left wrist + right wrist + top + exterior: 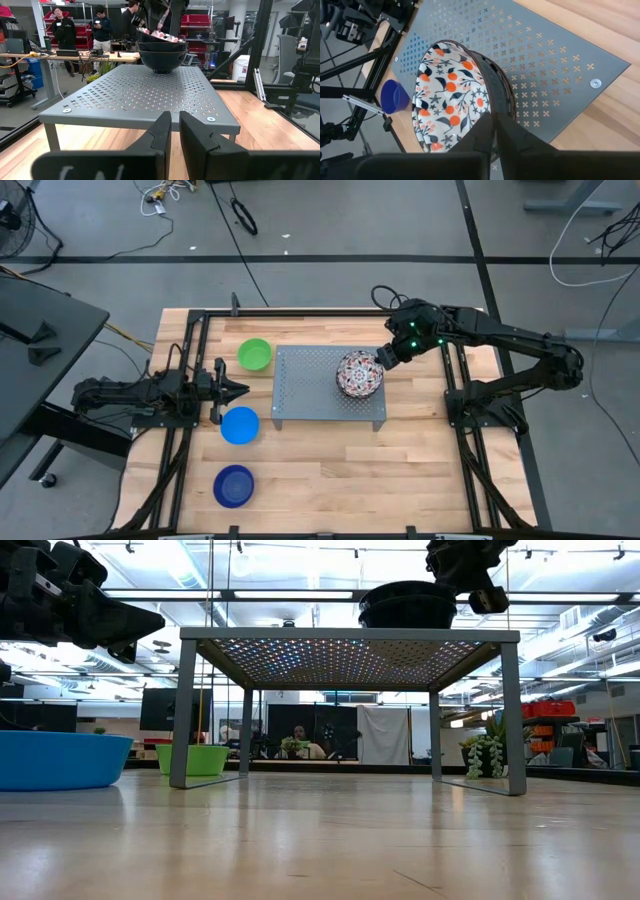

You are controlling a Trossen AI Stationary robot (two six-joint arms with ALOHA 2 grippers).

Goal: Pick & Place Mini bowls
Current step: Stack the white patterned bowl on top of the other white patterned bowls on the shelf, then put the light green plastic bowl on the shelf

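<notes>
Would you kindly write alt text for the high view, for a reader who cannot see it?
Overhead view of a wooden table: the right claw sits at the rim of a floral bowl on a grey perforated stand. The left claw waits beside it, between a green bowl and a light blue bowl, with a dark blue bowl nearer the front.

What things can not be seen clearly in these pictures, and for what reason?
- Number of floral bowls in the stack on the grey stand: the high view shows only the top one; the left wrist view shows dark undersides.
- Right gripper: whether it pinches the bowl rim; its own fingers cover the contact in the right wrist view.
- Dark blue bowl: absent from the low view.
</notes>
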